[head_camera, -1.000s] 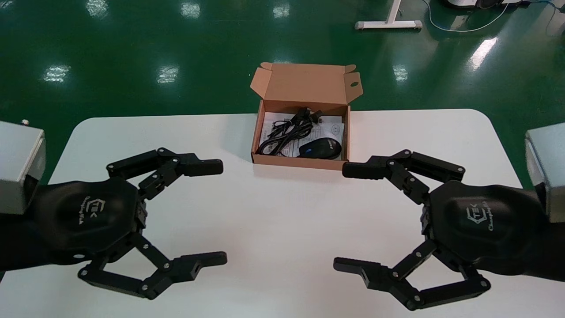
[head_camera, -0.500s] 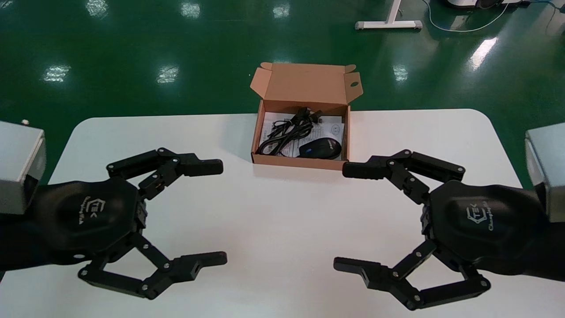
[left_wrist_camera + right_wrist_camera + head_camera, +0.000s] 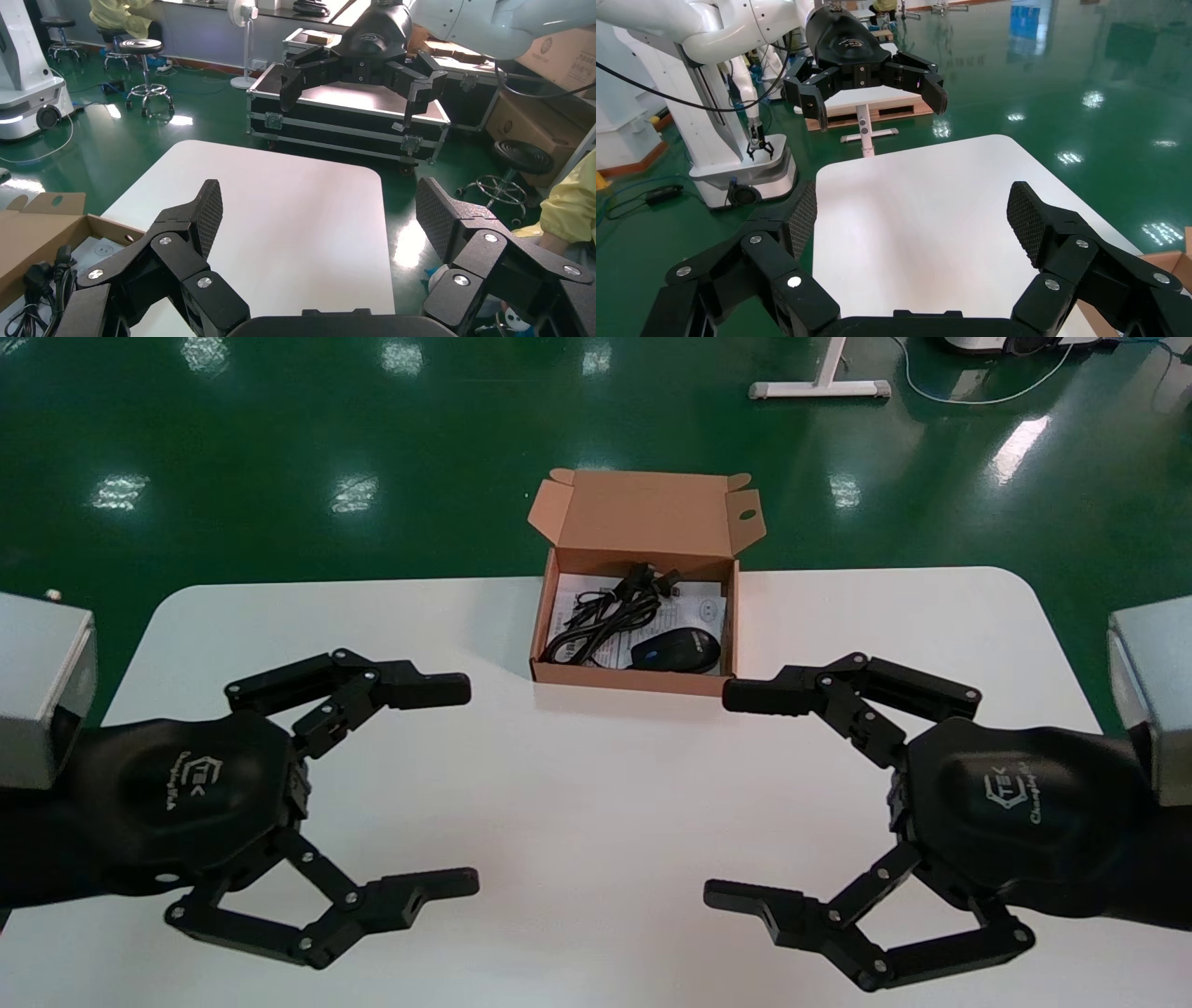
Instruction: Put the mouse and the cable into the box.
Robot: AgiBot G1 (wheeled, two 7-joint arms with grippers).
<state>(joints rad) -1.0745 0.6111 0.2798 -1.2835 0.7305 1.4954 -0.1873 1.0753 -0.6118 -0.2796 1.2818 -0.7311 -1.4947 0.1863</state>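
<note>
An open brown cardboard box [image 3: 636, 680] stands at the far middle of the white table [image 3: 577, 784], lid flap tipped back. Inside it lie a black mouse [image 3: 677, 650] and a coiled black cable [image 3: 601, 616] on a white leaflet. My left gripper [image 3: 456, 784] hovers open over the table's near left, nothing between its fingers. My right gripper [image 3: 736, 794] hovers open at the near right, also empty. Both point inward, well short of the box. In the left wrist view the box corner [image 3: 42, 232] and the cable [image 3: 42, 291] show at the edge.
A white paper leaflet [image 3: 703, 607] lines the box floor. Beyond the table is glossy green floor with a white stand foot [image 3: 819, 388]. The left wrist view shows a black flight case [image 3: 351, 119] and stools off the table.
</note>
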